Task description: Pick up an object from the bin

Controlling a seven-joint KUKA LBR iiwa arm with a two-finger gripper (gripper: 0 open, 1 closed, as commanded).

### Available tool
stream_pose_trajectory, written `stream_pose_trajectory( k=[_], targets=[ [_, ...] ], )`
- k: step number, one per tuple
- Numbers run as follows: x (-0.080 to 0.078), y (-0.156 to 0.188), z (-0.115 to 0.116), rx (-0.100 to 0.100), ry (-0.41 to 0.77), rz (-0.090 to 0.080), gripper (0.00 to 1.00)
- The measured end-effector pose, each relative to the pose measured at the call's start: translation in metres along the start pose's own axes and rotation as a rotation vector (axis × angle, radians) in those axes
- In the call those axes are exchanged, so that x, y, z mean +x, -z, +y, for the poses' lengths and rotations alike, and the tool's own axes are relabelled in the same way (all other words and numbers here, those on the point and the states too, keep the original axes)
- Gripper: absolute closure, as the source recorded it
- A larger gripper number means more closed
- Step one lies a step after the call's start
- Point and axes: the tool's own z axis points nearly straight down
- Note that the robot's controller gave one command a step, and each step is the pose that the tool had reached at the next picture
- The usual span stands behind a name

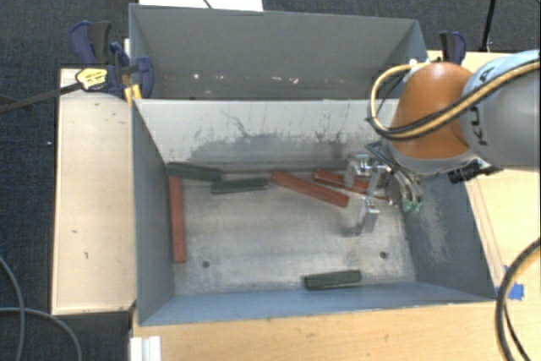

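And here we are above the bin (270,55), with the arm (507,110) reaching in from the right, its orange cover (431,110) bulging over the right-hand wall, cables looped around it. The end effector (369,220) is low inside the bin, in the right half, close to the floor and a little forward of the back wall. Released or clenched? I cannot tell from this angle; the wrist hardware crowds it.

Nearest to it is a slanting red-brown bar (308,188), lying flat and running from the middle of the back down toward the right, its right end just beside the end effector. Right behind that one lies a shorter red-brown bar (336,177), closer to the back wall, its right end tucked in under the wrist. Whether the tool touches either of them, I cannot say.

Around the rest of the floor, a third red-brown bar (177,220) runs lengthwise along the foot of the left wall. In the back left corner lies a dark green bar (194,172), and a second dark green bar (241,184) sits just to its right, the two ends nearly meeting. Down front, well apart from the others, one more dark green bar (332,279) lies parallel to the near wall, forward and slightly left of the end effector.
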Motion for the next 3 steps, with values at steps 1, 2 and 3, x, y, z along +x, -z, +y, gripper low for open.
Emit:
stream_pose_trajectory(
  k=[1,2,3],
  targets=[
    [0.0,0.0,0.0,0.0,-0.001,0.0,0.0],
    [-0.007,-0.005,0.022,0.0,-0.221,-0.005,1.0],
    [-0.007,-0.005,0.022,0.0,-0.221,-0.005,1.0]
  ],
)
